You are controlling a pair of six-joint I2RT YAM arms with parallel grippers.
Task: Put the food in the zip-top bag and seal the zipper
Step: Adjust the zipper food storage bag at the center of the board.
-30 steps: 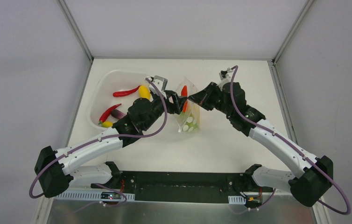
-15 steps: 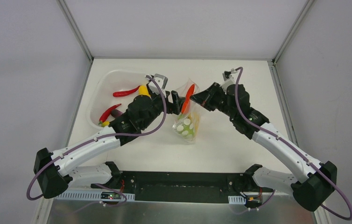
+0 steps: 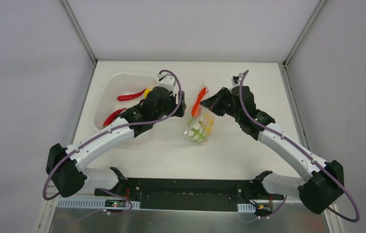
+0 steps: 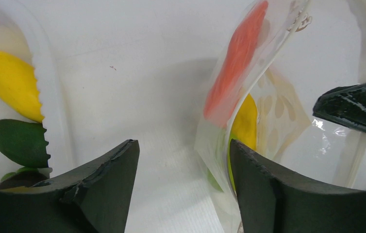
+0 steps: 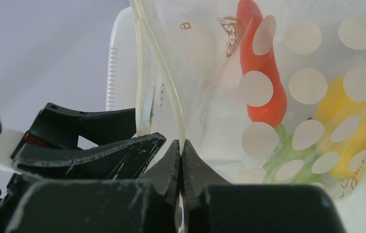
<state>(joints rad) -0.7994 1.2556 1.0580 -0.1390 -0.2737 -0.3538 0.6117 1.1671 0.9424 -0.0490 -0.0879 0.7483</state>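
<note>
The zip-top bag (image 3: 198,127), clear with white dots, hangs upright from my right gripper (image 3: 211,104), which is shut on its top edge (image 5: 181,143). The zipper (image 5: 167,90) strips stand apart, so the mouth is open. Inside the bag (image 5: 317,87) are an orange-red pepper (image 3: 199,100) (image 5: 261,77) and yellow and green food (image 5: 353,124). My left gripper (image 3: 179,101) (image 4: 182,145) is open and empty just left of the bag (image 4: 220,145), with its right finger (image 4: 278,194) against the bag wall. More food, red chillies (image 3: 130,95) and a yellow piece (image 4: 8,80), lies in the tub.
The white oval tub (image 3: 104,90) stands at the back left, with my left arm lying over its right side. A green leaf piece (image 4: 18,141) lies at the tub's near side. My right gripper's finger (image 4: 356,107) shows at the right edge of the left wrist view.
My left gripper stayed open near the orange-red pepper, which now stands inside the bag, and drew back to the left. The right gripper still holds the bag's edge.
</note>
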